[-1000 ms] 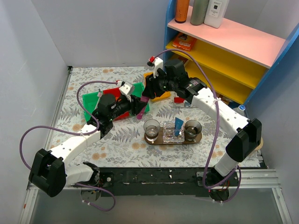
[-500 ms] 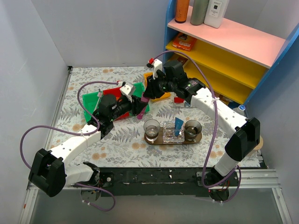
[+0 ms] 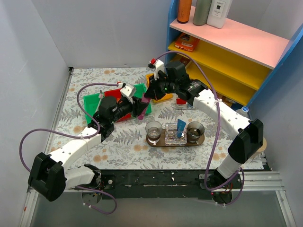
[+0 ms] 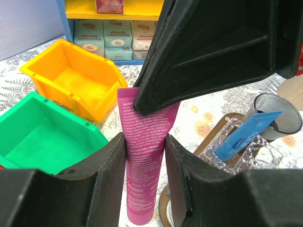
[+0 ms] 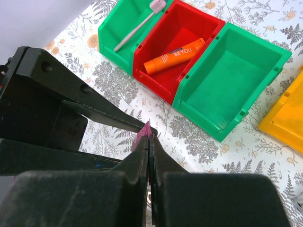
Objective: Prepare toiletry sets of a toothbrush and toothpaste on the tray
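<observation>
Pink toothpaste [image 4: 144,165] is off the tray [image 3: 160,144], held in the air betw. both arms, just left of it and in front of the bins. L gripper [image 4: 146,142] is clamped on the tube's body, printed side up, narrow end down twd the table. R gripper [image 5: 148,137] pinches the wide flat end, fingers pressed tight on it. Blue toothpaste [image 3: 181,127] leans in a clear glass dish [image 3: 171,137] at the tray's middle, w/ glass cups [image 3: 153,129] either side. R wrist view shows a red bin [image 5: 184,28] w/ an orange tube [image 5: 174,56], a green bin [image 5: 118,23] w/ a toothbrush [image 5: 137,26] on one side, a second green bin [image 5: 232,71] on the other, then a yellow bin [image 4: 71,80]
</observation>
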`<state>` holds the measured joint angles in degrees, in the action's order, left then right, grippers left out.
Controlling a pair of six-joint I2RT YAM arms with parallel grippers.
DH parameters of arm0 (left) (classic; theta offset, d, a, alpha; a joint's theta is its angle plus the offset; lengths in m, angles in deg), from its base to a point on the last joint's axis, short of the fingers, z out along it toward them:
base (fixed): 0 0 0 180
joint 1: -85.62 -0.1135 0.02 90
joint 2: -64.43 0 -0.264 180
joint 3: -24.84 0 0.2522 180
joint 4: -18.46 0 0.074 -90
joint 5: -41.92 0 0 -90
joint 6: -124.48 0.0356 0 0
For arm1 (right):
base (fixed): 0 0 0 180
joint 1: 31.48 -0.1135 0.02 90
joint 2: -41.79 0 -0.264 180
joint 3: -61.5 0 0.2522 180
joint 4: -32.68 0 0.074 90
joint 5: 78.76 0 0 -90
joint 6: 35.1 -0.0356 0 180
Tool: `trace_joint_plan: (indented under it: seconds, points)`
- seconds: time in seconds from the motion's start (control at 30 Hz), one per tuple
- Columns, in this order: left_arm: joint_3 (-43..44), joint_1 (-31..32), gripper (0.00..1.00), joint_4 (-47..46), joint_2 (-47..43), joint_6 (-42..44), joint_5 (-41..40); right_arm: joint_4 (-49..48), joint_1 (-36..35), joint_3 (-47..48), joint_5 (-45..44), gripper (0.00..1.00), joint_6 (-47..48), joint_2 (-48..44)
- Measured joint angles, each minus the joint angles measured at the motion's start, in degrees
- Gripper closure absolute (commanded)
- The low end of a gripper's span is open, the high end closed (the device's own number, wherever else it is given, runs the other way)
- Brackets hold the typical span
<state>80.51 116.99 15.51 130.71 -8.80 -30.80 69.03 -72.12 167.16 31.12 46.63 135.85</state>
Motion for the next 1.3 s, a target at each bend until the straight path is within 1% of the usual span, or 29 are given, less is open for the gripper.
trace_joint_plan:
  seconds: [0.03,0.13,0.17,0.2,0.27,0.3,0.47,0.6,0.83,0.93,1.07,1.3]
  points:
    - [0.0,-0.02,0.58,0.02,-0.2,0.02,-0.31,-0.68,-0.04,-0.28,-0.04,0.99,-0.22,-0.09]
    - [-0.11,0.0,0.38,-0.04,-0.5,0.17,-0.85,-2.89,-0.28,-1.68,-0.87,0.99,-0.76,-0.87]
    - [-0.11,0.02,0.25,-0.22,-0.61,-0.07,-1.09,-3.5,-0.39,-1.97,-1.68,0.99,-0.81,-1.01]
    - [-0.11,0.07,0.18,-0.33,-0.74,0.02,-1.4,-3.96,-0.44,-2.05,-2.36,0.99,-0.79,-1.03]
    - [-0.13,0.13,0.09,-0.52,-1.25,-0.2,-1.95,-4.83,-0.39,-2.12,-4.74,0.99,-0.76,-1.03]
    - [-0.2,0.15,0.02,-0.55,-1.6,-0.13,-2.19,-5.01,-0.39,-2.12,-5.92,0.99,-0.72,-1.07]
    - [-1.01,0.15,0.02,-1.73,-4.59,-0.42,-3.78,-4.96,-0.35,-2.14,-13.27,0.99,0.35,-2.82]
    - [-0.92,0.11,0.02,-2.08,-5.75,-1.64,-6.54,-3.63,-0.35,-2.14,-19.47,0.99,1.92,-6.64]
    - [1.99,-2.43,0.02,2.49,-3.26,-6.58,-18.69,0.59,-0.33,-2.82,-27.74,0.99,3.13,-15.72]
    - [2.4,-3.32,0.02,3.85,-2.93,-7.06,-23.34,2.84,-0.31,-3.69,-29.55,0.99,2.47,-18.8]
    - [2.4,-3.34,0.02,4.66,-2.89,-6.99,-26.93,6.1,-0.31,-5.03,-30.69,0.99,0.63,-21.33]
    - [2.4,-3.34,0.02,4.87,-0.96,-7.02,-28.04,12.57,-0.33,-6.71,-30.84,0.99,-3.37,-23.54]
